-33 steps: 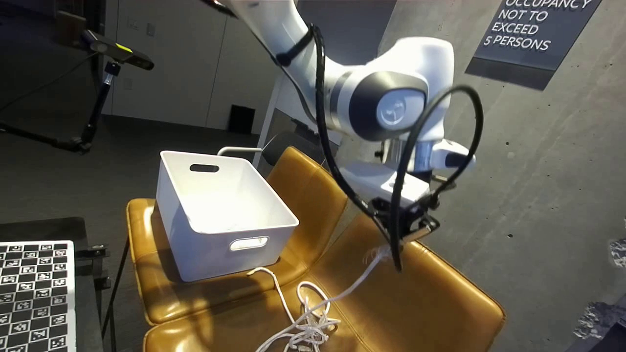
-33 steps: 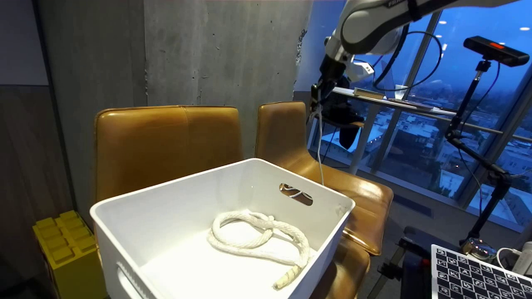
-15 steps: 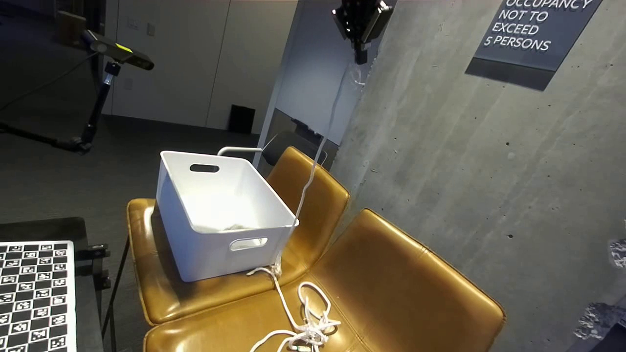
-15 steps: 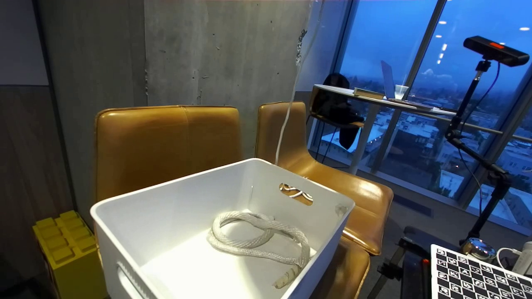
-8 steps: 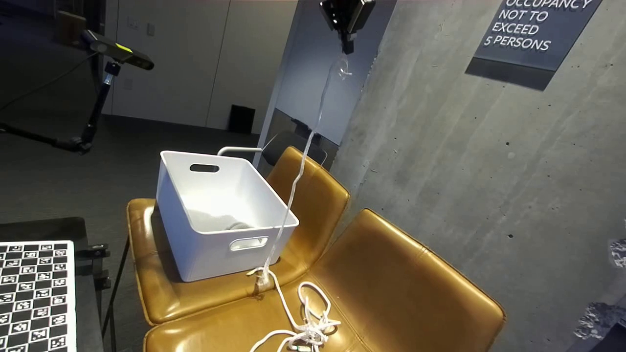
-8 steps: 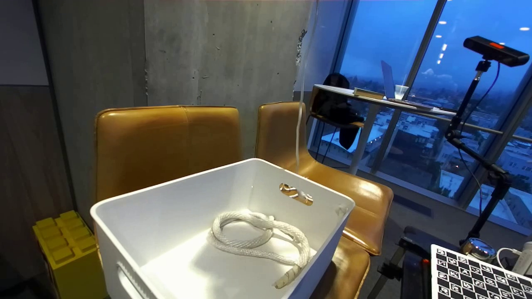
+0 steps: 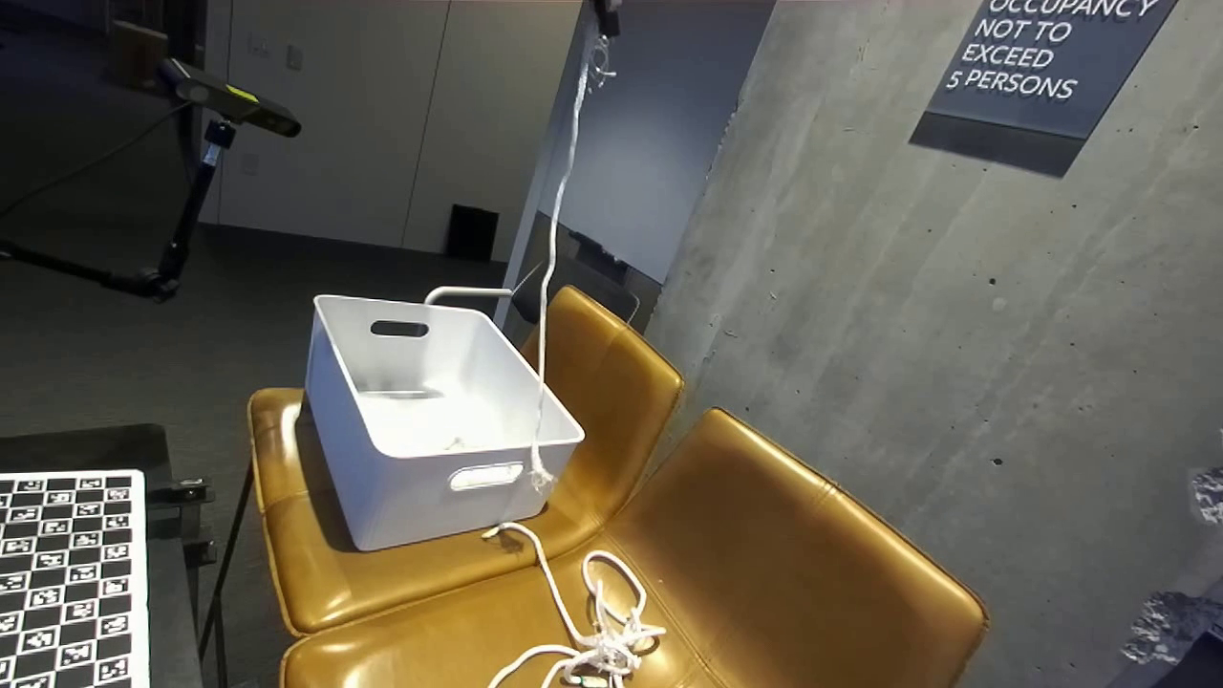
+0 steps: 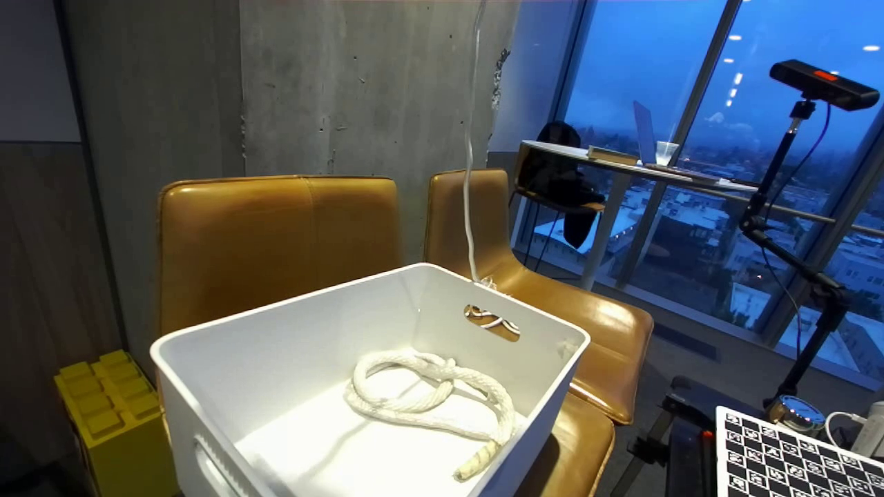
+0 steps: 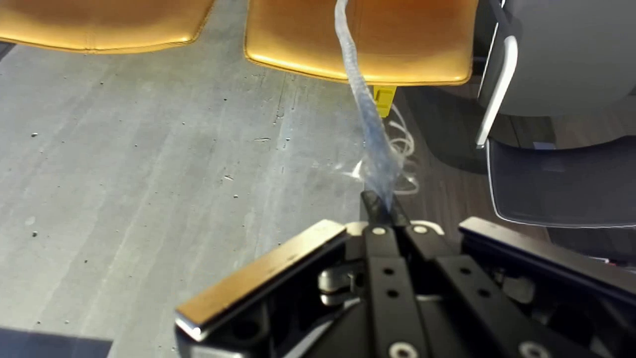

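1. The fingers (image 9: 381, 243) clench the upper end of a white rope (image 9: 367, 107).
2. The rope hangs just outside the white bin (image 7: 411, 502) (its lower tip is frayed).
3. Inside, a thicker rope (image 8: 447, 375) lies coiled; tangled cord (image 7: 607, 652) rests on a tan chair (image 7: 803, 545).

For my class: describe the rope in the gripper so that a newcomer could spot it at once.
Find the tan chair bearing the white bin. Just outside the bin, a thin white rope hangs from the gripper down to a frayed end. Unlike the looped rope inside the bin and the tangled cord heaped on the next chair, this one dangles from above.
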Controlling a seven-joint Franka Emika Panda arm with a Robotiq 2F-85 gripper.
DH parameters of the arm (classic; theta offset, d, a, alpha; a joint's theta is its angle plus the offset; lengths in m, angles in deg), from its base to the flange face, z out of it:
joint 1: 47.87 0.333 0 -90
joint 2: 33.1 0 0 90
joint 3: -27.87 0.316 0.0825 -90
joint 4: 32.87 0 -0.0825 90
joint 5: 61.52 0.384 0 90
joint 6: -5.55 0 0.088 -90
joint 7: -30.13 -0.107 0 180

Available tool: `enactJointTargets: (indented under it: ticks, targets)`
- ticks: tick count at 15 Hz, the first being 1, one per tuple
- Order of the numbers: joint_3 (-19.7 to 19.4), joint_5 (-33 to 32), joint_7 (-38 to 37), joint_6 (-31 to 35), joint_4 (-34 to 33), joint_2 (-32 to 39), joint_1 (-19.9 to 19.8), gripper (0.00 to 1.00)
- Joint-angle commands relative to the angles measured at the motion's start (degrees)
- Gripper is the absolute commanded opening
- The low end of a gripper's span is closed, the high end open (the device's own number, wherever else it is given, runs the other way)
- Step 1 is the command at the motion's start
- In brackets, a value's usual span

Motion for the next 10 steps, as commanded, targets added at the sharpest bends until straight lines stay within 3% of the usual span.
enactJointTargets:
  ticks: [1, 5, 10]
  targets:
    - [1.64, -4.11, -3.53, -2.01, -2.13, 1.57, 3.06, 0.0]
    - [1.51, -5.15, -4.35, -0.5, 0.46, 2.33, 4.48, 0.0]
    - [-0.43, -3.75, -3.06, 2.49, 9.43, 1.92, 2.11, 0.0]
